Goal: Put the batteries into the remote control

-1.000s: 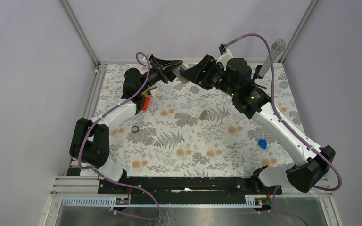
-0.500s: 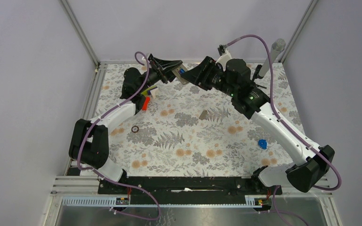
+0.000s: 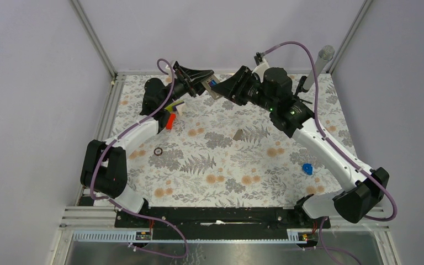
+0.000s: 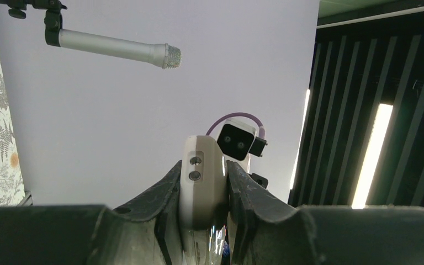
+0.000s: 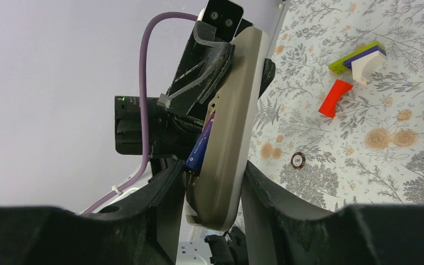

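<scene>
floral tabletop, upper centre: left gripper clamped on remote control; right gripper straddles its other end and 1 battery, clamped or loose i cannot tell.

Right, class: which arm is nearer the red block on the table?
Left. The left arm passes right beside the red block. The right arm reaches in from the opposite side and is well away from it.
</scene>
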`<state>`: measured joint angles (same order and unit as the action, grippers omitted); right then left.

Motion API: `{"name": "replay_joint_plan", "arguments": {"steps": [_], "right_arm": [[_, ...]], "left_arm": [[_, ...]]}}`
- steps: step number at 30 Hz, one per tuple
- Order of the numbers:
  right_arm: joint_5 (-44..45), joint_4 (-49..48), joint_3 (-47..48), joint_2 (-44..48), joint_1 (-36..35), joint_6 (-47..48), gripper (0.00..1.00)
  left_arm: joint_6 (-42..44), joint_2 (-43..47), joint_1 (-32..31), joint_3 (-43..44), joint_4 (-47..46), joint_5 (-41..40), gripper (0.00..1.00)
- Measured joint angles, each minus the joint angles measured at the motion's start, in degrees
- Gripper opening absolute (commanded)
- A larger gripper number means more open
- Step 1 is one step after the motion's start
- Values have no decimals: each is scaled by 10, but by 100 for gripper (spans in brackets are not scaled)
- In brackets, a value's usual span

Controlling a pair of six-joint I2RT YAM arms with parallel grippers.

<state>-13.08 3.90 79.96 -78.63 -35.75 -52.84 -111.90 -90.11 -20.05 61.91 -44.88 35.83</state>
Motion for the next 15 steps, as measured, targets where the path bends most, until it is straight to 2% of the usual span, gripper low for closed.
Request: {"name": "replay_joint_plan", "arguments": {"steps": [6, 11, 15], "right_arm": [[-27, -5, 1, -5, 12, -22, 43], [-47, 27, 26, -33, 20, -28, 48], [-63, 37, 27, -49, 21, -27, 58]], "left_arm": [[28, 0, 2, 13, 7, 2, 0], [65, 0, 9, 15, 32, 1, 0], [86, 0, 4, 17, 48, 5, 0]]}}
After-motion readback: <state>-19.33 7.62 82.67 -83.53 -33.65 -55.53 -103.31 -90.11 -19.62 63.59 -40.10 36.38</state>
